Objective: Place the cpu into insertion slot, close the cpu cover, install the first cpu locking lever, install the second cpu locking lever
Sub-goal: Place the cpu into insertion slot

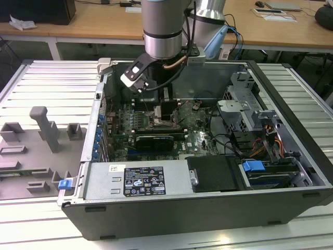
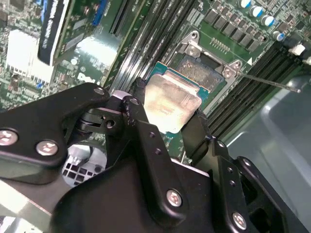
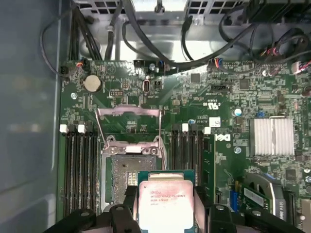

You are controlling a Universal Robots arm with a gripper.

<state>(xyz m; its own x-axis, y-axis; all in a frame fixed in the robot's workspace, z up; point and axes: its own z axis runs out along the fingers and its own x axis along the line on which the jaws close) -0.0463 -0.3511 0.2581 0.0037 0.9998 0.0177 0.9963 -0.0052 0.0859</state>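
Cpu [image 3: 166, 204], small flat square chip with pale silver metal top, pinched at two opposite edges by black jaws, held close above green circuit board [image 3: 194, 97], partly over square dark insertion slot [image 3: 127, 177] with silver rim. Thin silver cpu cover [image 3: 129, 110] raised open at the slot's edge. Probably light, stiff, smooth-topped and slippery, fragile underneath; best gripped gently by side edges only, kept level.

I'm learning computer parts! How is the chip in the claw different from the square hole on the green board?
The cpu has a pale, shiny top; the insertion slot is dark inside. The cpu is pinched in the gripper; the insertion slot sits in the green board, uncovered. Both are square.
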